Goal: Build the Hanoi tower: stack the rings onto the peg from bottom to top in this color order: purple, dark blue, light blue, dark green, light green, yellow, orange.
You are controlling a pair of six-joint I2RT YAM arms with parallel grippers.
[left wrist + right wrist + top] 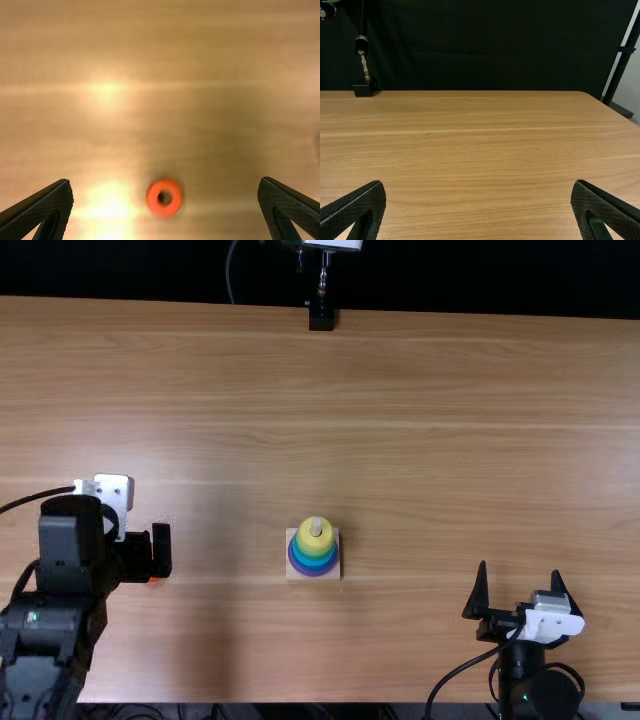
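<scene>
In the top view my left gripper is over the table's left side, above the orange ring, which it partly covers. In the left wrist view the orange ring lies flat on the wood, and my left gripper is open with its fingers wide apart. The peg stands at mid-table on a square wooden base, its tip rising from the yellow ring. Below the yellow ring, bluish rings widen to a dark blue-purple bottom. My right gripper stands open at the lower right; right wrist view: right gripper, holding nothing.
A black stand foot is at the far edge of the table. The peg and its rings stand between the two arms. A dark curtain hangs behind the far edge.
</scene>
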